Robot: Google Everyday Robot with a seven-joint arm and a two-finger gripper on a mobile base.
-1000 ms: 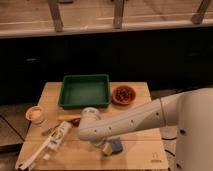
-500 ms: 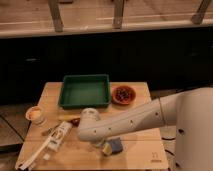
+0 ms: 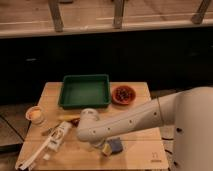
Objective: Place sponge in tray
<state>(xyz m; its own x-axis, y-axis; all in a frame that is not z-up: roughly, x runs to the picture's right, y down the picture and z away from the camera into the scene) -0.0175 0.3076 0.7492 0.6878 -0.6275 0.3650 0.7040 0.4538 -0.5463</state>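
Observation:
The blue-grey sponge [image 3: 114, 146] with a yellowish edge lies on the wooden table [image 3: 135, 105] near the front, just right of my gripper [image 3: 100, 145]. The gripper hangs below the white arm's wrist, low over the table and touching or nearly touching the sponge's left side. The dark green tray [image 3: 85, 91] stands at the back of the table, its flat bottom bare, well behind the gripper and sponge.
A reddish-brown bowl [image 3: 123, 94] with dark food sits right of the tray. A small pale cup [image 3: 35, 114] stands at the left edge. A white elongated tool [image 3: 50, 144] lies at the front left. A dark counter wall rises behind the table.
The gripper has not moved; the sponge stays at the same spot on the table.

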